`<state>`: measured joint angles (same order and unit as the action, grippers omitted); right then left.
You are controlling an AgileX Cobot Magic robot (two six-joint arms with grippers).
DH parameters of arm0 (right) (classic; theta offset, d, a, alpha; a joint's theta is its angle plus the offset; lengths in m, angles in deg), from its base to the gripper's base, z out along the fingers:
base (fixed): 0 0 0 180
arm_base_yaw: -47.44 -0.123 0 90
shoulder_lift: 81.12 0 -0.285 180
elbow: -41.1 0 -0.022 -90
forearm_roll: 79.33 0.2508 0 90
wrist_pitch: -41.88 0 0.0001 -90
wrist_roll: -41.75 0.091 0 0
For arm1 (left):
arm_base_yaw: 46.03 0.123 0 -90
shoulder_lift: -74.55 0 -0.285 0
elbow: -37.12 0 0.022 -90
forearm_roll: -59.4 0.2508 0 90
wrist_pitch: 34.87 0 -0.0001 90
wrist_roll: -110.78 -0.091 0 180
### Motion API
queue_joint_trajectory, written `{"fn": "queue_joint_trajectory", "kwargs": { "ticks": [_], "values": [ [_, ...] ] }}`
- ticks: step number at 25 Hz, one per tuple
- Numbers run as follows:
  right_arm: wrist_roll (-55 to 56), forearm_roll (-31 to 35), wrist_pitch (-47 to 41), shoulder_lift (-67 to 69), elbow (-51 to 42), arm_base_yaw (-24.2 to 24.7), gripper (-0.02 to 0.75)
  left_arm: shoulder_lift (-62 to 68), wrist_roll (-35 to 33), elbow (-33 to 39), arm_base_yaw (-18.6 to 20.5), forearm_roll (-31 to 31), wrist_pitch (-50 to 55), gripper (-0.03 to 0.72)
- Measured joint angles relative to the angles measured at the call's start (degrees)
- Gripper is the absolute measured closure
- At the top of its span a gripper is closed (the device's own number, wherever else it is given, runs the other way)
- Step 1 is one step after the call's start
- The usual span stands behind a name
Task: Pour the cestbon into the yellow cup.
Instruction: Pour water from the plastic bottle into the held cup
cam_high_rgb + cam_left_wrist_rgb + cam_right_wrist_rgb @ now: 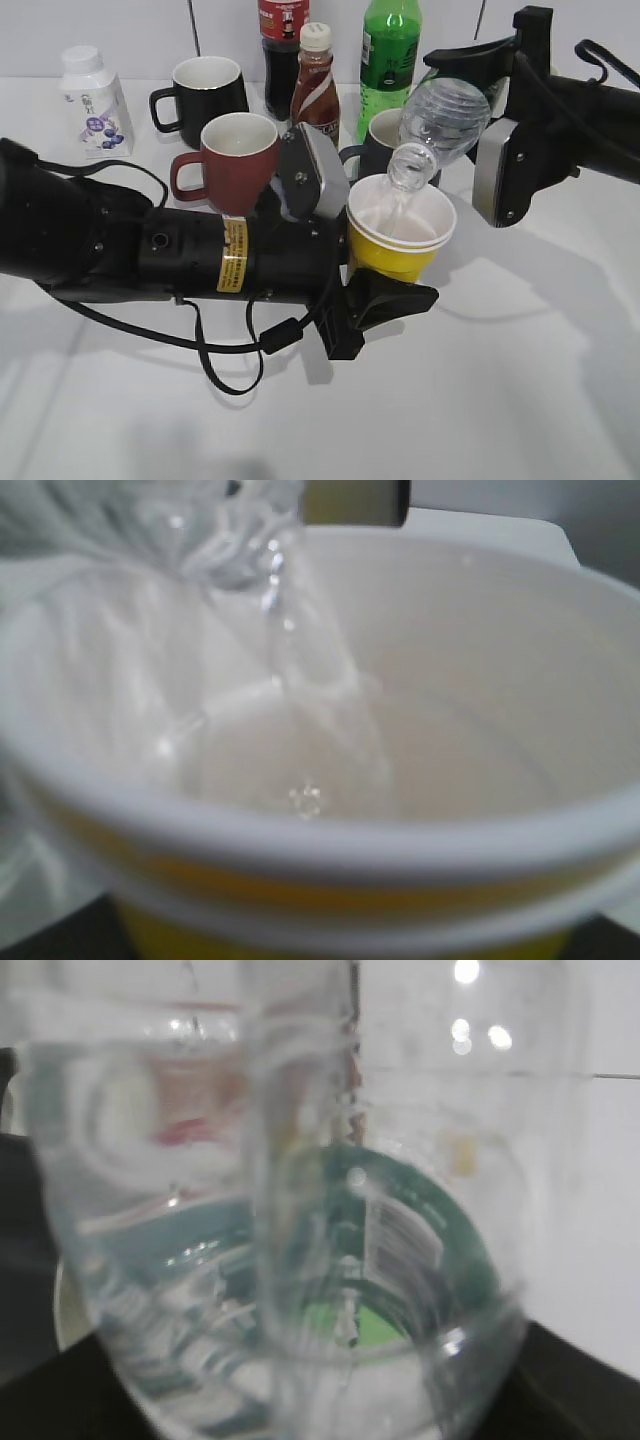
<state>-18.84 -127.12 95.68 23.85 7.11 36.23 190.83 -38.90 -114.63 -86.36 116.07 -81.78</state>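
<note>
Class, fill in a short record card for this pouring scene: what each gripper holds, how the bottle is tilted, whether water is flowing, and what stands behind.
left gripper: holds the yellow cup, upright, above the table
right gripper: holds the clear water bottle, tipped mouth-down over the cup
flow: water runs from the bottle mouth into the cup
cup contents: a little water inside
behind: red mug, black mug, green bottle, brown sauce bottle, white bottle

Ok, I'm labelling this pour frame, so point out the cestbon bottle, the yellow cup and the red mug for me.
cestbon bottle (pixel 447 118), exterior view, on its clear tilted body.
yellow cup (pixel 392 258), exterior view, on its yellow outer wall below the white rim.
red mug (pixel 240 170), exterior view, on its red front wall.
</note>
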Motion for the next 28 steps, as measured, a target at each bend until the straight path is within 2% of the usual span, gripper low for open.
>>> {"fn": "queue_joint_trajectory", "kwargs": {
  "ticks": [28],
  "values": [
    [-3.9,2.4,0.9,0.0,0.0,0.0,0.289,0.0,0.0,0.0,0.0,0.1,0.7,0.252]
  ]
}}
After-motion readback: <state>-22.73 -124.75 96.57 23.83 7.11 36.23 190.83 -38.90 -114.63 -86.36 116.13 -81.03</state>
